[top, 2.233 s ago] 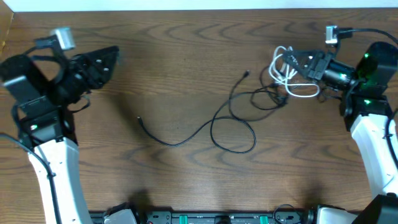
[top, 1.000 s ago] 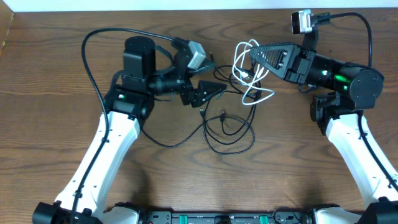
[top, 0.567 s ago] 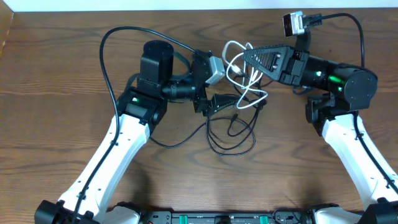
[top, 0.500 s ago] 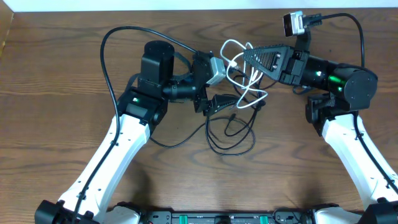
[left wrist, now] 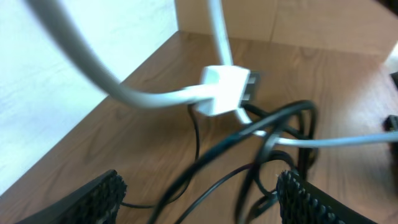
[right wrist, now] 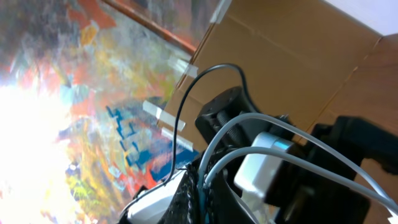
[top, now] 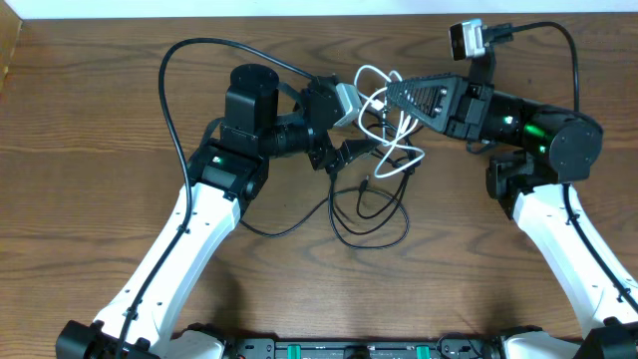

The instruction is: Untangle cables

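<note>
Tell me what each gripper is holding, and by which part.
Right gripper pinches the thin white cable by its looped strands, not the plug. Left gripper is open, holding nothing.

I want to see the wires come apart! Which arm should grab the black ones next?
Left. The left tool is open, right at the black cables, while the right tool is busy holding up the white cable.

Looped white cable (top: 391, 128) hangs among tangled black cables (top: 370, 243).

Cables (top: 371, 221) lie mid-table (top: 80, 150), tangle betw. L claw (top: 351, 152) & R claw (top: 383, 93), R claw farther back.
</note>
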You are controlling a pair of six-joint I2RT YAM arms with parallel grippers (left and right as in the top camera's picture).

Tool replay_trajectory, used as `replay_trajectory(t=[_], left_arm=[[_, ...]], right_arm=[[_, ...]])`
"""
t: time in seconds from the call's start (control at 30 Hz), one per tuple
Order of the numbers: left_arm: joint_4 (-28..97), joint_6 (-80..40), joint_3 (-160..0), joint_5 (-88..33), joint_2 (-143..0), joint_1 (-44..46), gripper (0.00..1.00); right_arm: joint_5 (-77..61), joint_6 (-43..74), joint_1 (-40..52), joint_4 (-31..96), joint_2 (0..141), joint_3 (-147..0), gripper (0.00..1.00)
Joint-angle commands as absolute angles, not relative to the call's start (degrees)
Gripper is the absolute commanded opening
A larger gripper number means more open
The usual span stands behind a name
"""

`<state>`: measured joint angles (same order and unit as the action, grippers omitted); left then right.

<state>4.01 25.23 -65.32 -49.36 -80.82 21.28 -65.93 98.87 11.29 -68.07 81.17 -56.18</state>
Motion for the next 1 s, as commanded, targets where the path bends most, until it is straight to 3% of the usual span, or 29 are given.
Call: replay_trajectory(t=[0.0,0.17,0.2,0.23,0.37,0.67,0.97], left_arm=[[3.7,25.91,-65.8,-46.85,-81.36,21.34,0.78],[3.33,25.89,-65.8,-46.92,-81.36,21.52,0.78],[3.18,25.89,-65.8,-46.96,-81.36,21.8,0.73],[2.9,25.89,-65.8,-47.07,-81.36,22.02,0.64],[2.04,25.91,-65.8,-47.05,-81.36,22.76,0.08],[2.39,25.78,-65.8,-45.52,-81.36,21.8,0.07],[6.04,16.12,-65.8,-22.65,-81.34,14.66,0.08]], right_arm=[[-64.07,100.92,12.49,-69.87,80.79,-56.88,0.01],[-63.72,101.84,12.86,-71.2,80.79,-56.88,0.01],[-63.75,102.0,13.02,-71.2,80.79,-56.88,0.01],[-63.75,102.0,13.17,-71.18,80.79,-56.88,0.01],[-63.51,101.95,13.58,-71.18,80.79,-56.88,0.01],[-63.48,101.91,13.23,-71.16,80.79,-56.88,0.01],[-64.93,101.12,9.61,-71.13,80.79,-56.88,0.01]])
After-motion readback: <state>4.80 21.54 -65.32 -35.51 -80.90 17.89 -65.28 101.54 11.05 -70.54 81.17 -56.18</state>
